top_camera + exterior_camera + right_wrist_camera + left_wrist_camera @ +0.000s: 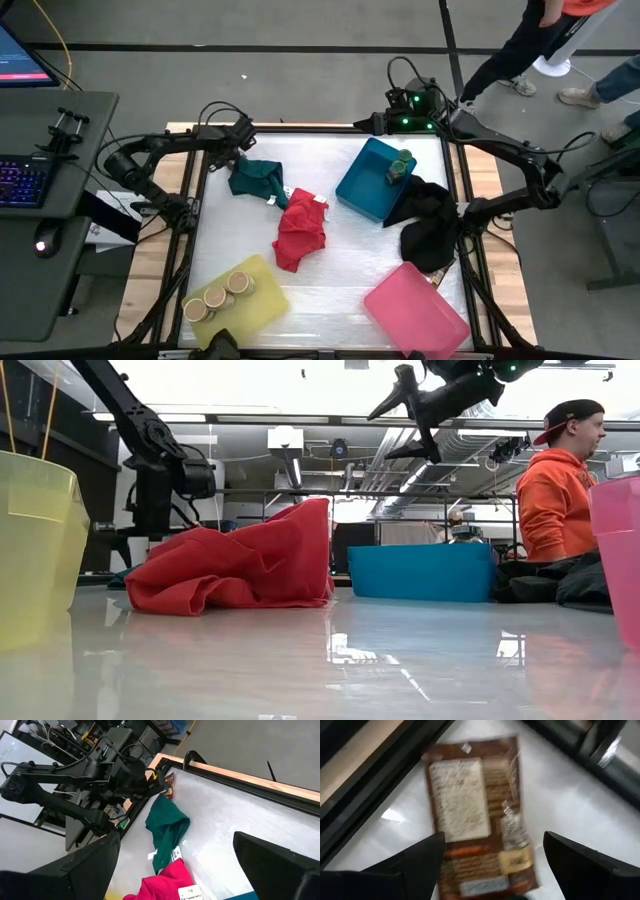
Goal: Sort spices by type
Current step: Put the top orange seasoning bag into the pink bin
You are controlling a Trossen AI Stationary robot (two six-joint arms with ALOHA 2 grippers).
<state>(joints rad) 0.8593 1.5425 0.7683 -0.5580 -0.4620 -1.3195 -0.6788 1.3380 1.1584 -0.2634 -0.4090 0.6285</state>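
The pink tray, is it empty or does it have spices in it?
Empty, as far as shown. From above, the pink tray shows only bare pink floor, while the tan-lidded jars sit in the yellow tray.

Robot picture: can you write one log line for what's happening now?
left gripper: open above brown packet | right gripper: open, raised | tan-lid jars: yellow tray | green-lid jars: blue tray

You can see a pale printed label panel on the brown-and-orange packet [480, 820], but its lines are too blurred to read. The white tag [189, 893] on the red cloth [162, 882] carries small print you cannot make out either.
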